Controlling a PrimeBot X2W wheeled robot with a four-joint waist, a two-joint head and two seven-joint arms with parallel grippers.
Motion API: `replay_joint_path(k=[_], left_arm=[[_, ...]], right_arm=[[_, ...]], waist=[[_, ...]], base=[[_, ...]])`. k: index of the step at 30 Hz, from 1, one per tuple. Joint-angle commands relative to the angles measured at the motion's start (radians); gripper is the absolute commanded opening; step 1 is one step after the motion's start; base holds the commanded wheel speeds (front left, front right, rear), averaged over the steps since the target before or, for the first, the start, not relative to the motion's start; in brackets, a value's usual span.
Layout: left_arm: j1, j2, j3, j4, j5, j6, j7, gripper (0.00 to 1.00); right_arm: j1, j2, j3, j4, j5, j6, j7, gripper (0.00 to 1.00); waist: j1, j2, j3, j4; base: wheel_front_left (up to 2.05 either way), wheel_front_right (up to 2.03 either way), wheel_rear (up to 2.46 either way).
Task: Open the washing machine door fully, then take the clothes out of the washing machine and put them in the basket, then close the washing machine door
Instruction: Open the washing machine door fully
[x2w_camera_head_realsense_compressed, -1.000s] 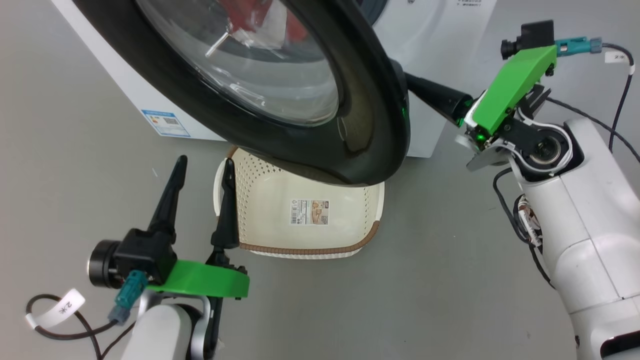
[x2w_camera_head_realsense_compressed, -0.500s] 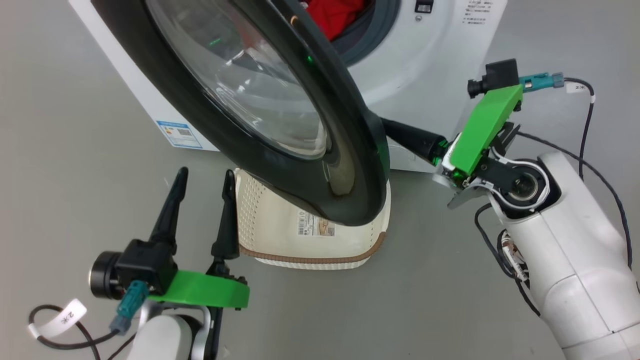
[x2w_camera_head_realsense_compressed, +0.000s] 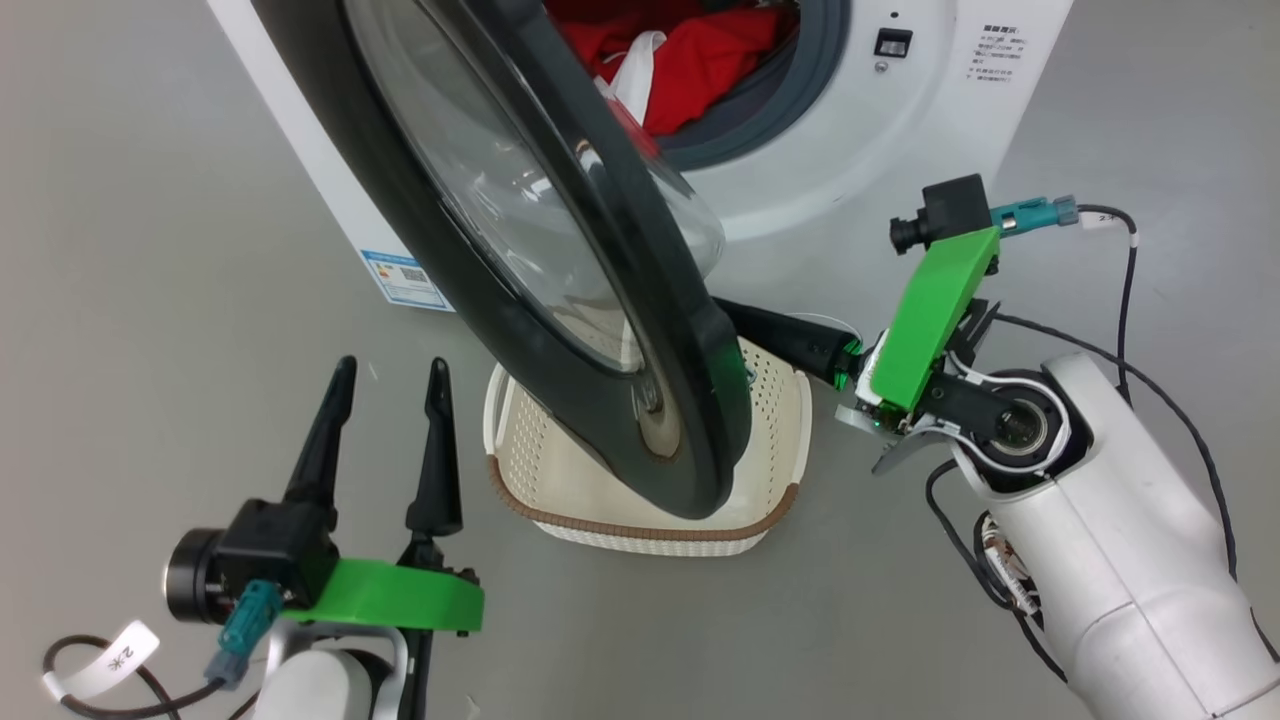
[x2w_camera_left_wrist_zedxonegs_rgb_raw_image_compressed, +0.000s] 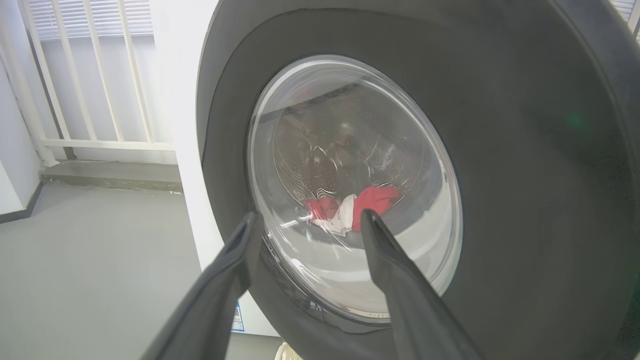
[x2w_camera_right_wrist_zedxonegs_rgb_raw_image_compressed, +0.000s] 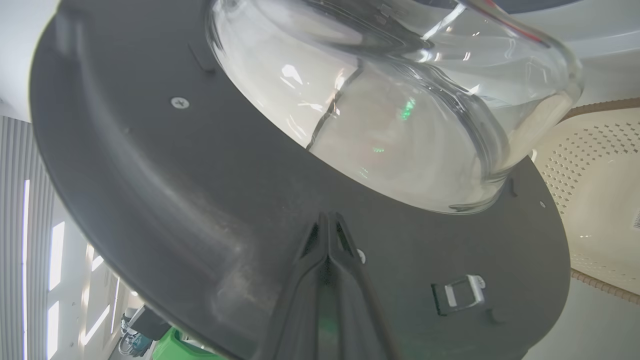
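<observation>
Now, head view: 1 washing machine door stands partly swung out from the washing machine. Behind the door, 1 red-and-white bundle of clothes lies inside the machine, and 1 basket sits under the door, I judge to catch them. Of my 2 grippers, the right gripper, pressed together and holding nothing, reaches behind the door, likely to push it wider.

Left wrist view: my left gripper hangs spread wide and empty before the door's glass, probably waiting for the clothes.

Right wrist view: the closed tips meet the door's inner black face, with the basket beyond the door.
</observation>
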Motion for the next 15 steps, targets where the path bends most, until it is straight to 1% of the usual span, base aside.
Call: replay_joint_path(k=[1,8,15], left_arm=[[0.004,0.015,0.035,-0.029,0.002,0.007,-0.009,1.00],[0.014,0.015,0.037,-0.033,0.002,0.011,-0.009,1.00],[0.023,0.015,0.033,-0.026,-0.004,0.015,-0.009,1.00]], right_arm=[[0.010,0.028,0.022,-0.040,0.006,0.008,0.008,0.00],[0.053,0.028,0.047,-0.091,0.013,0.008,0.025,0.00],[0.088,0.028,0.055,-0.118,0.017,0.008,0.023,0.00]], waist=[[0.0000,0.0000,-0.004,0.004],[0.0000,0.0000,-0.014,0.020],[0.0000,0.0000,-0.029,0.054]], base=[[0.00,0.00,0.00],[0.00,0.00,0.00],[0.00,0.00,0.00]])
